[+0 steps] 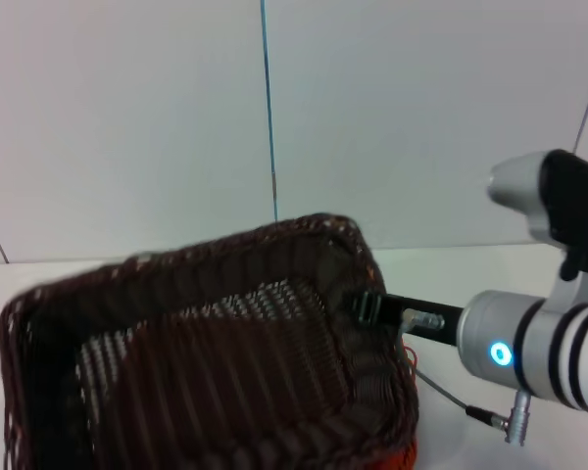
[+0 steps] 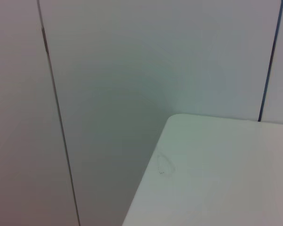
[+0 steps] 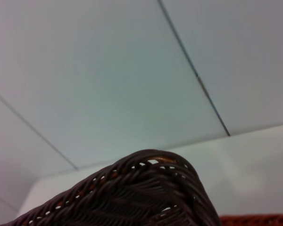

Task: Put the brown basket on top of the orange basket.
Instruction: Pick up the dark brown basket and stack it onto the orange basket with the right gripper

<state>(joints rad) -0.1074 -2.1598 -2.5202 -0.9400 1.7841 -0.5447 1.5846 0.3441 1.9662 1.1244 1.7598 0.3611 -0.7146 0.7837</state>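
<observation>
Clamping the right-hand rim of the brown basket (image 1: pixel 206 362), the right gripper (image 1: pixel 370 308) is reaching in from the robot's right, its dark fingers (image 1: pixel 365 306) pinching the braided edge about midway along that side; its silver forearm with a glowing blue ring is trailing off behind it, and a thin cable with a metal plug is hanging beneath the wrist. Spreading away from the grip toward the robot's left, the brown basket is sitting tilted, its far corner beside the gripper riding higher than the rest, its open inside facing up and filling the lower part of the head view; its woven rim (image 3: pixel 151 188) is looming just in front of the right wrist camera. Directly under the gripped side, a sliver of the orange basket (image 1: pixel 404 456) is peeking out below the brown one, and the same orange weave (image 3: pixel 257 220) is showing beneath the brown rim in the right wrist view. Beyond both, the white table (image 1: pixel 470 284) is running to the pale wall panels (image 1: pixel 127 117). No left gripper is showing; its wrist camera is seeing only a table corner (image 2: pixel 217 179) and wall.
</observation>
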